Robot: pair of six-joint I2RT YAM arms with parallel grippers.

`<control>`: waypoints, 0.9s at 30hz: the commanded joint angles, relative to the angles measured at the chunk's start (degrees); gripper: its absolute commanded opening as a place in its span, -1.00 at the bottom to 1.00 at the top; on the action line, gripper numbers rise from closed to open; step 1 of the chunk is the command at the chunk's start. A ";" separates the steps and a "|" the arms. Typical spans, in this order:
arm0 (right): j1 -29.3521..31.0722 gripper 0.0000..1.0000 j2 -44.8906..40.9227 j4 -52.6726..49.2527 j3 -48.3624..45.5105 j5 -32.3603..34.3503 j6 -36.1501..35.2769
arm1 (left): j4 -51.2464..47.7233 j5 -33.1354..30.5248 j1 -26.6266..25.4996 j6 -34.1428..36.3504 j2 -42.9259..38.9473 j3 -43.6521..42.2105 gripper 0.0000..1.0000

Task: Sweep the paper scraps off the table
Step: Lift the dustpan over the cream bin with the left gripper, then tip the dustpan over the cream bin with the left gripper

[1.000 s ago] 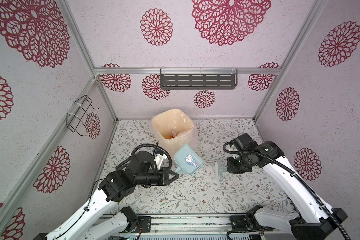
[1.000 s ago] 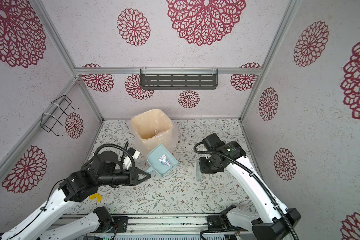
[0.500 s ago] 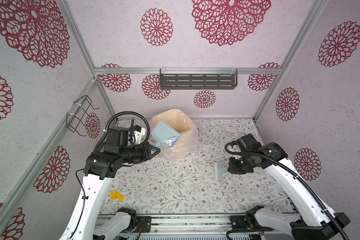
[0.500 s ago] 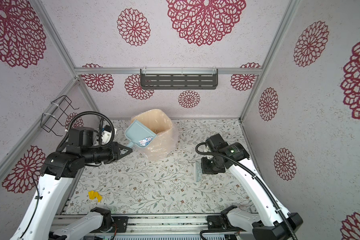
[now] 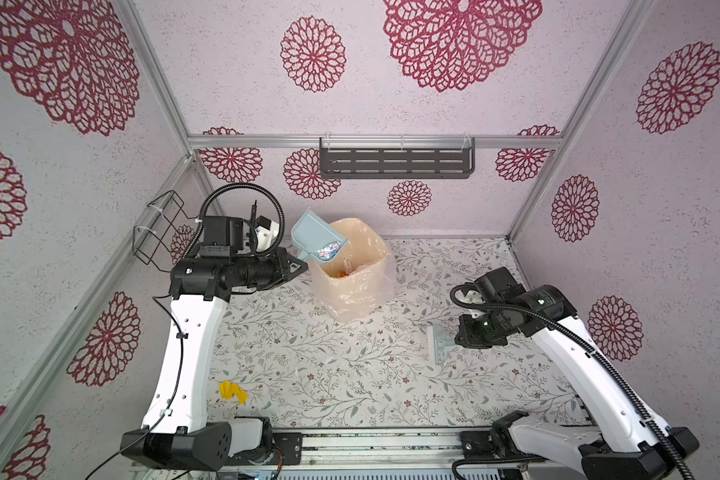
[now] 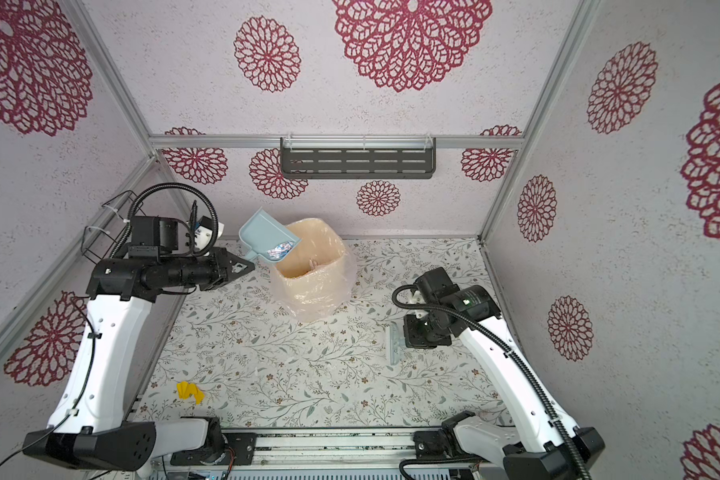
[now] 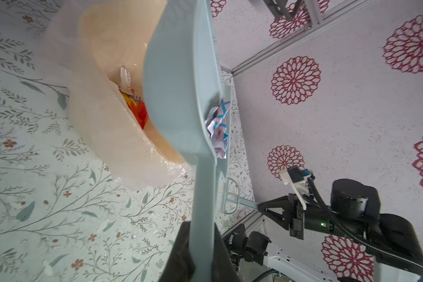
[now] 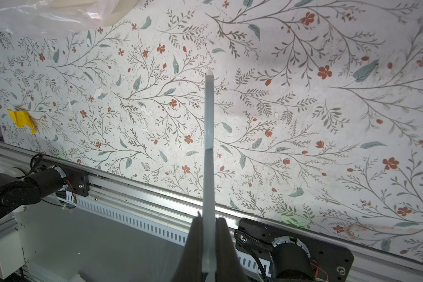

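One yellow paper scrap lies on the table near the left arm's base, well apart from the brush. The left gripper clamps the dustpan handle, with the pan tilted and its white-and-blue scrap at the lip over the bin mouth — the left wrist view shows red scraps already inside. The right gripper clamps the brush handle.

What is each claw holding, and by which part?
Left claw grips the dustpan by its handle end; right claw grips the brush by its handle end.
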 commanded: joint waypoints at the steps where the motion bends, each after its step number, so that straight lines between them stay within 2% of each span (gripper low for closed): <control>1: -0.71 -1.00 0.00 0.17 -0.44 -1.61 -1.70 | -6.04 -4.57 -0.36 6.73 3.09 4.54 -1.00; 11: -1.81 -1.00 0.38 -0.34 -1.09 -2.47 -3.01 | -17.48 -24.64 -11.61 13.03 16.97 22.31 -1.00; 15: -2.05 -1.00 0.08 -0.93 -1.07 -2.62 -3.09 | -20.91 -38.75 -17.30 15.29 22.26 29.23 -1.00; 19: -2.24 -1.00 -0.13 -1.27 -1.37 -2.53 -3.02 | -22.64 -50.47 -23.02 17.98 25.33 32.41 -1.00; 21: -2.23 -1.00 -0.28 -1.11 -1.65 -2.66 -2.81 | -22.84 -54.18 -25.05 18.99 25.90 32.53 -1.00; 27: -2.22 -1.00 -0.14 -0.15 -3.04 -3.41 -2.38 | -22.74 -57.69 -27.61 20.75 25.70 32.21 -1.00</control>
